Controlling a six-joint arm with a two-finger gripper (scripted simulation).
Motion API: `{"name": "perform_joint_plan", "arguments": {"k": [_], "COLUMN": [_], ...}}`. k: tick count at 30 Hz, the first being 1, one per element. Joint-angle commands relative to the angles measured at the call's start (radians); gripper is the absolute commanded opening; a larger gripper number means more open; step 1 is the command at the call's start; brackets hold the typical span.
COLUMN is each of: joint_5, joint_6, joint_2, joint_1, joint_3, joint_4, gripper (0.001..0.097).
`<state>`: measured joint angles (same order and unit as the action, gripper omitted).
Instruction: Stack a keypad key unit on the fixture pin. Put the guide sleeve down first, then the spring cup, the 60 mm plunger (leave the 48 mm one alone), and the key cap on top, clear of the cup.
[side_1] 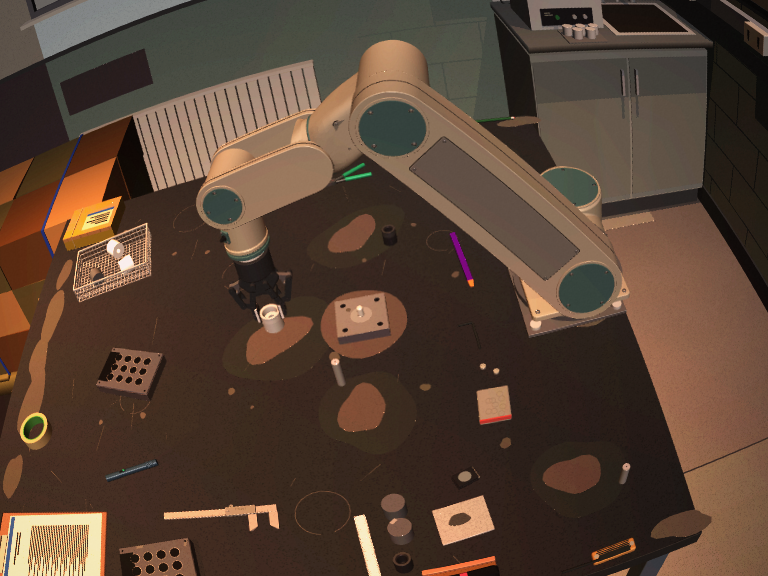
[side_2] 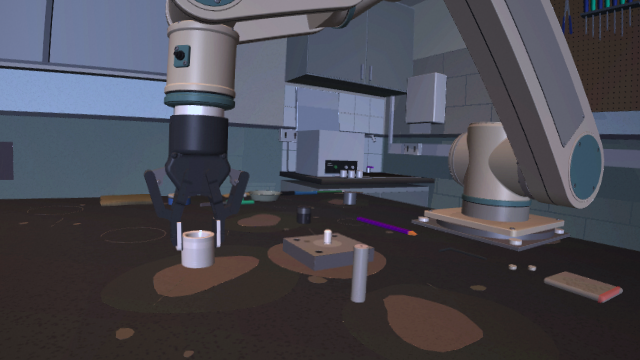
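The guide sleeve point(side_1: 272, 318) point(side_2: 197, 248), a short white hollow cylinder, stands upright on a brown patch left of the fixture, and my gripper point(side_1: 268, 308) point(side_2: 198, 235) is closed on its upper part from straight above. The fixture point(side_1: 362, 317) point(side_2: 327, 249) is a grey square block with a short white pin standing bare in its middle. A tall grey plunger point(side_1: 337, 369) point(side_2: 359, 273) stands upright in front of the fixture. A shorter pale plunger point(side_1: 624, 473) stands near the table's right front. A small dark cup point(side_1: 389, 234) point(side_2: 303, 215) sits behind the fixture.
Behind the work the arm's base point(side_1: 571, 260) point(side_2: 492, 200) is bolted to the table's right side, with a purple pencil point(side_1: 461, 258) lying before it. A wire basket point(side_1: 113, 261) and perforated blocks point(side_1: 130, 371) stand to the left. Calipers, discs and a ruler lie along the front edge.
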<state>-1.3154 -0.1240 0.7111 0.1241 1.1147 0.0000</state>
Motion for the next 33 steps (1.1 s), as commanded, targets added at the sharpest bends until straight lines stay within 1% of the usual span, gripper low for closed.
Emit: {"name": "perform_joint_plan", "arguments": {"k": [1, 26, 27, 33], "joint_5": [0.0, 0.0, 0.0, 0.0], "joint_6": [0.0, 0.0, 0.0, 0.0], "joint_2": [0.0, 0.0, 0.0, 0.0], "joint_1": [0.0, 0.0, 0.0, 0.0], "joint_3": [0.0, 0.0, 0.0, 0.0], "joint_4": [0.0, 0.0, 0.0, 0.0], "gripper": [0.0125, 0.0625, 0.064, 0.064]}}
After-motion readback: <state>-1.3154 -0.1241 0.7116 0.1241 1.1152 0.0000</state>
